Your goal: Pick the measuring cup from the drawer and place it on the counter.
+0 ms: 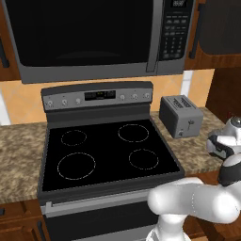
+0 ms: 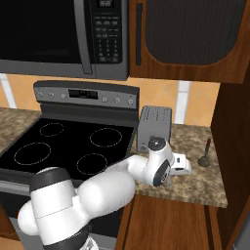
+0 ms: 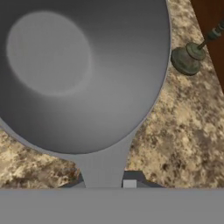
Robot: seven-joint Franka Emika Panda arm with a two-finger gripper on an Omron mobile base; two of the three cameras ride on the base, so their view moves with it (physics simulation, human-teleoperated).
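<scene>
**Granite counter right of stove: cup at gripper**

Counter (image 2: pixel 205 183): speckled, toaster (image 2: pixel 155 128) behind, small dark-green stand (image 3: pixel 187 59) near the wood side panel.
Measuring cup (image 3: pixel 74 70): grey bowl over the counter, handle running into the gripper (image 3: pixel 105 183).
Gripper: pinching the cup's handle.

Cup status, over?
Gripper shut on cup by its handle. Cup over counter, beside toaster. Small stand close by, apart.

Speckled granite counter (image 2: pixel 215 188) right of the stove, grey toaster (image 2: pixel 155 128) and small upright green-based object (image 2: pixel 205 155) on it
</scene>
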